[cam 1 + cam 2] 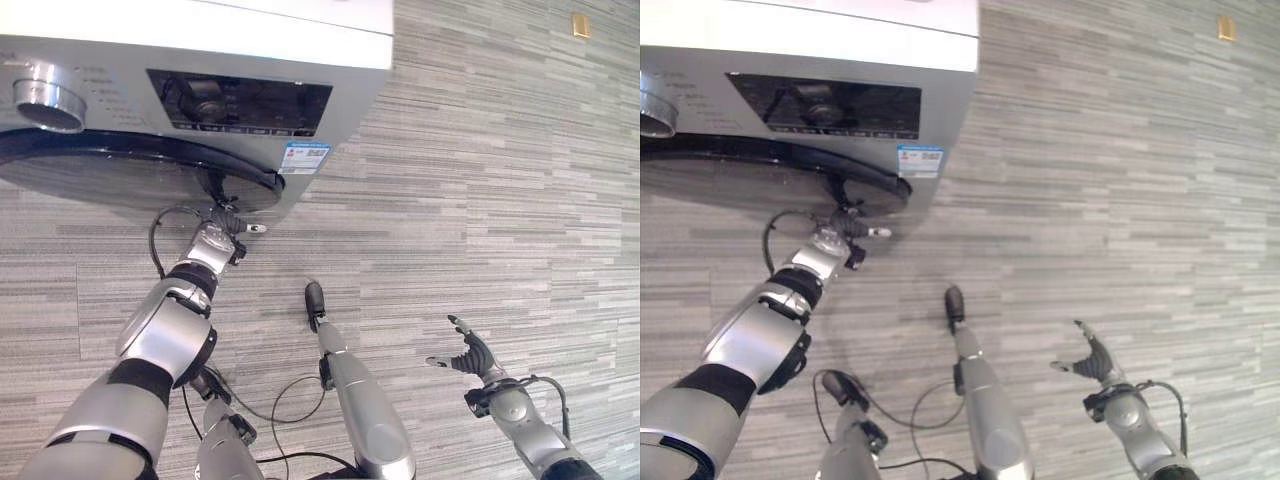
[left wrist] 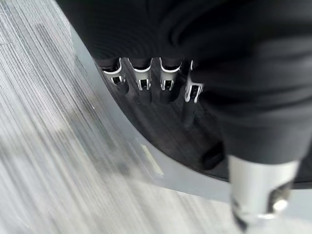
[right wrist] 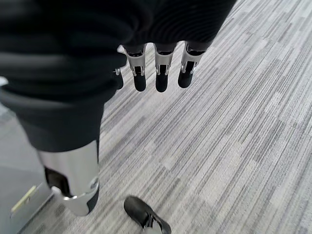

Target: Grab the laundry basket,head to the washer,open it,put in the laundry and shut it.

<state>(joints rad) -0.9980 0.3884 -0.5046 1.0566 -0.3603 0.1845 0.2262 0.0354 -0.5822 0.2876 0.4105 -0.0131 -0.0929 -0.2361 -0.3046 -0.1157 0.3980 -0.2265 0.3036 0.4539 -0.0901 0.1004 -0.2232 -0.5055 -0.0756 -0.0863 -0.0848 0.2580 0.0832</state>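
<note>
The silver washer stands at the upper left, its round dark door below the control panel. My left hand reaches up to the right edge of that door, by its handle. In the left wrist view its fingers are straight, tips against the dark door glass, and the thumb stands apart. I cannot tell whether the door is fully closed. My right hand hangs open over the floor at the lower right, and its fingers are straight and hold nothing.
Grey striped carpet spreads to the right of the washer. A small brass floor plate lies at the far upper right. A silver dial sits at the left of the panel, a blue-and-white sticker at the washer's front corner.
</note>
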